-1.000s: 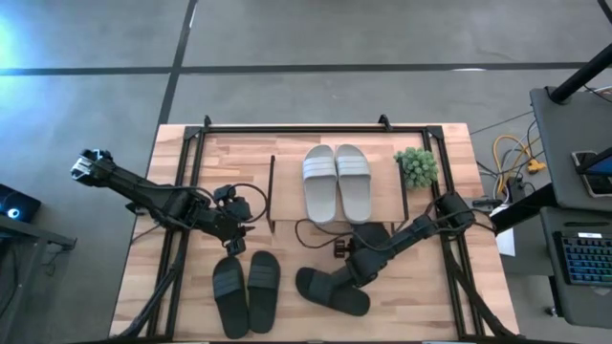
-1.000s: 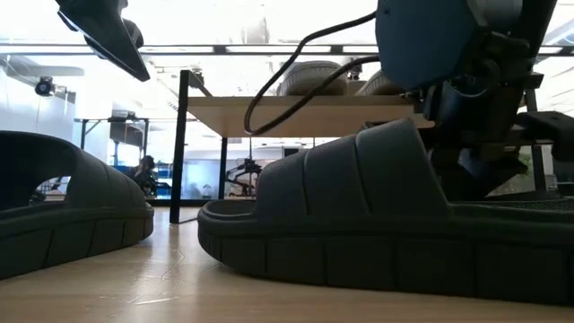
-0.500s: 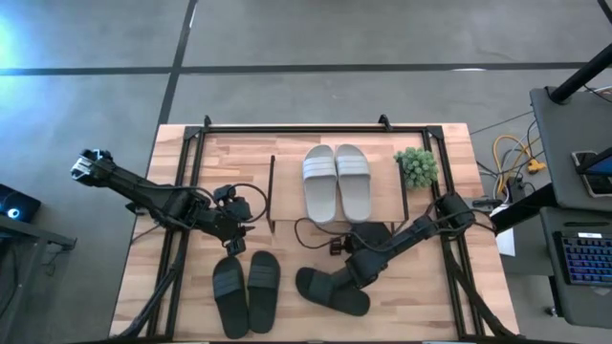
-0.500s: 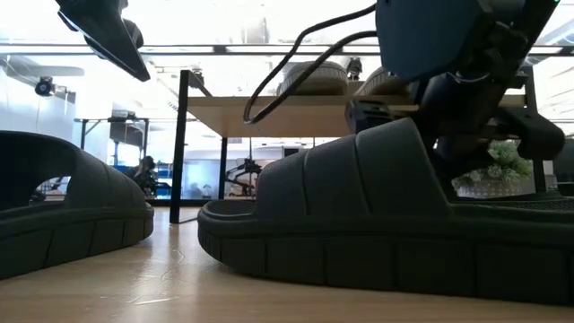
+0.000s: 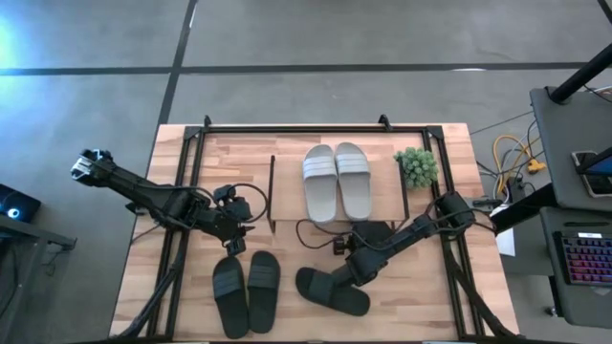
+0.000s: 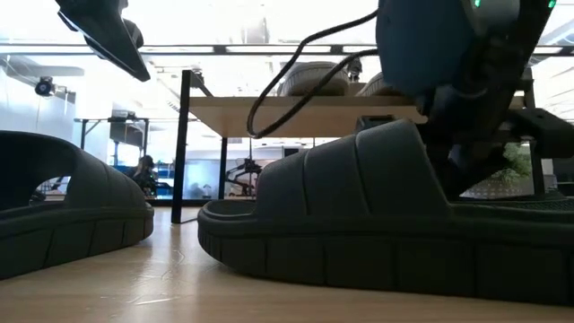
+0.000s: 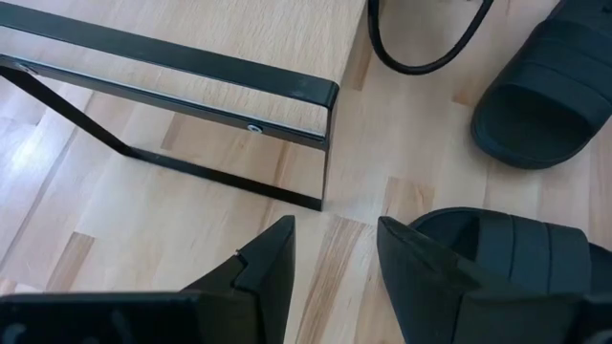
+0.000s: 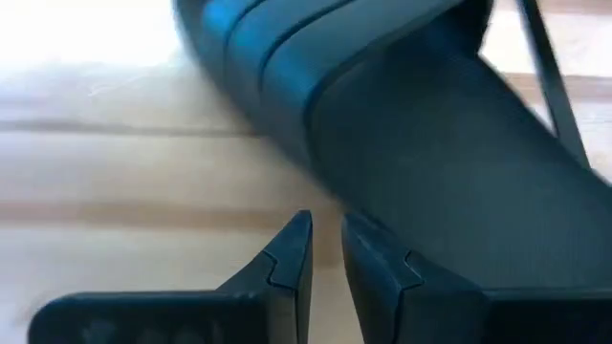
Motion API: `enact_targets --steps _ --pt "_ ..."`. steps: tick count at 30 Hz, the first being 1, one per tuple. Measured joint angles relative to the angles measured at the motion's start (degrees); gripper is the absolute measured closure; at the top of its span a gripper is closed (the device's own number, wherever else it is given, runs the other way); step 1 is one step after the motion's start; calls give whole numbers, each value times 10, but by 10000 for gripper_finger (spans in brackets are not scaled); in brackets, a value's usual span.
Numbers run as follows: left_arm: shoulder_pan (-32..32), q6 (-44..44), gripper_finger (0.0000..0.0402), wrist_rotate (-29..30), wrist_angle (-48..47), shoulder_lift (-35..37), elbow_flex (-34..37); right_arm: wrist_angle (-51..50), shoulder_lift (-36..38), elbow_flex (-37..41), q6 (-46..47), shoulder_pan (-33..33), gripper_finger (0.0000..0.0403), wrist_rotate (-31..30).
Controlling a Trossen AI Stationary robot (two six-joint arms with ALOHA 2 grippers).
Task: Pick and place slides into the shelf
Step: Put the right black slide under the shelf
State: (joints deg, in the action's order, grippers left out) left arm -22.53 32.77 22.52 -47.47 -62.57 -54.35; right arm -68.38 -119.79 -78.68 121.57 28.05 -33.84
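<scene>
**Slides on the surface, right jaws low at a black one**

Slides are in three places. You see the light grey-white pair lying side by side on the top board of the shelf, at the far middle of the surface. One black pair lies near the front edge, left of the middle, the two slides next to each other. A single black slide lies to the right of that pair, turned at an angle. Another dark slide shows only partly, just at the near edge of the shelf, mostly hidden under the right arm.

Your right gripper is low, just beyond the single black slide. In the right wrist view, its jaws stand narrow, with only a small gap, and nothing is between them; the black slide is close in front of the fingertips.

Your left gripper waits near the left side frame of the shelf, a little beyond the black pair. Its jaws are moderately apart and hold nothing.

A small green plant stands just right of the shelf.
</scene>
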Motion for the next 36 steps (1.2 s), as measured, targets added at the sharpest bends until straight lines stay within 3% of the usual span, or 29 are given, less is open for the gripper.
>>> enact_targets --steps 7,12,15,21,25,31,36 --pt "0 0 267 0 0 0 0 -14 38 -57 -67 47 349 -13" --pt "0 -1 267 0 5 0 0 -143 50 -55 90 88 349 89" --pt "0 -1 267 0 5 0 1 -156 50 -46 91 101 349 117" --pt "-5 -3 267 0 5 0 4 -212 45 -21 84 93 349 112" --pt "-10 -3 267 0 4 0 5 -186 45 13 48 71 349 124" --pt "-20 -2 267 0 3 0 5 -36 47 58 -34 51 349 130" --pt "-27 -1 267 0 0 0 6 -20 46 43 -8 50 349 119"
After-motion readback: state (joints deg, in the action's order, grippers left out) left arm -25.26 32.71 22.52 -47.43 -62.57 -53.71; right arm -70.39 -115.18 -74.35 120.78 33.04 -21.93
